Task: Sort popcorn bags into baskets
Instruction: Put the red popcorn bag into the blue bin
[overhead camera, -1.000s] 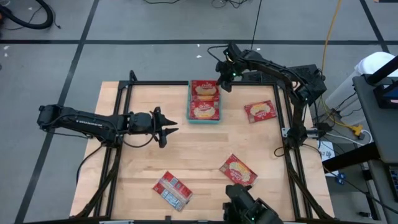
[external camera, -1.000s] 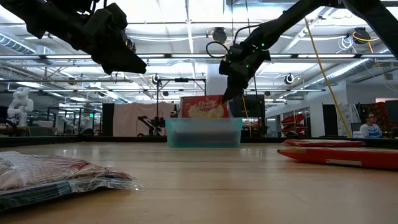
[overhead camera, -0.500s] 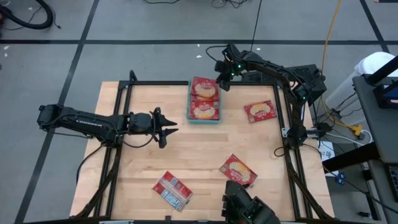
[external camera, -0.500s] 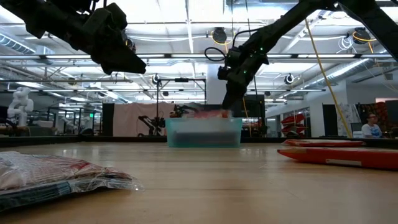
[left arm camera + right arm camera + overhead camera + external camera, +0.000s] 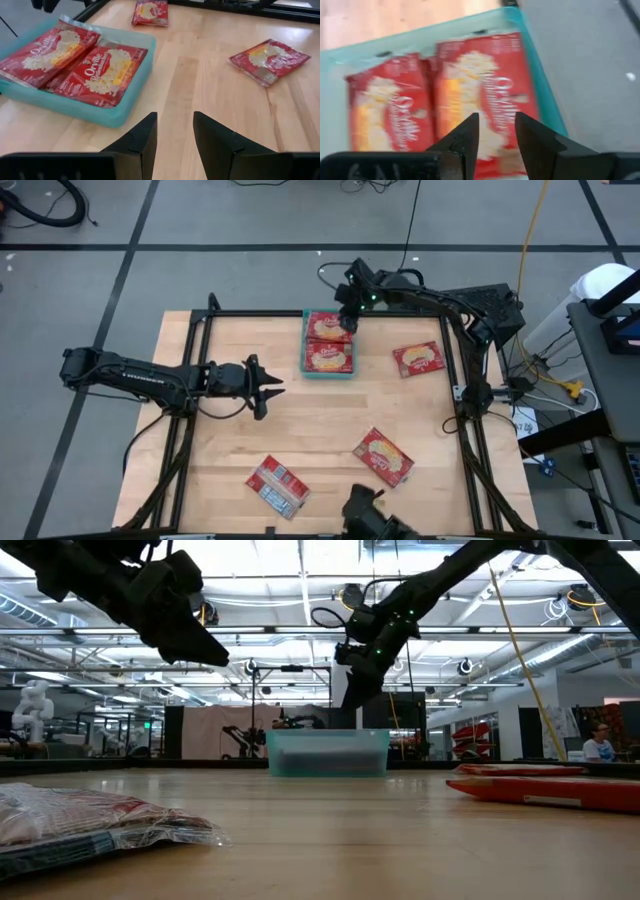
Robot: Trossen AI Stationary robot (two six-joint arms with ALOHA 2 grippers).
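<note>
Dropped since a second ago: second popcorn bag (image 5: 328, 326) flat beside the first (image 5: 329, 357) in teal basket (image 5: 306, 369), right gripper (image 5: 344, 321) jaws parted empty above, left gripper (image 5: 268, 388) jaws parted empty mid-worktop, three bags (image 5: 418, 359) (image 5: 382, 455) (image 5: 277, 486) left outside.

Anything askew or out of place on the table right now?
Nothing damaged or spilled. Two popcorn bags lie flat side by side in the teal tray. Three bags are still loose on the wood, each at its own angle; the front-left one lies grey-white panel up. The right hand hovers over the tray, holding nothing.
</note>
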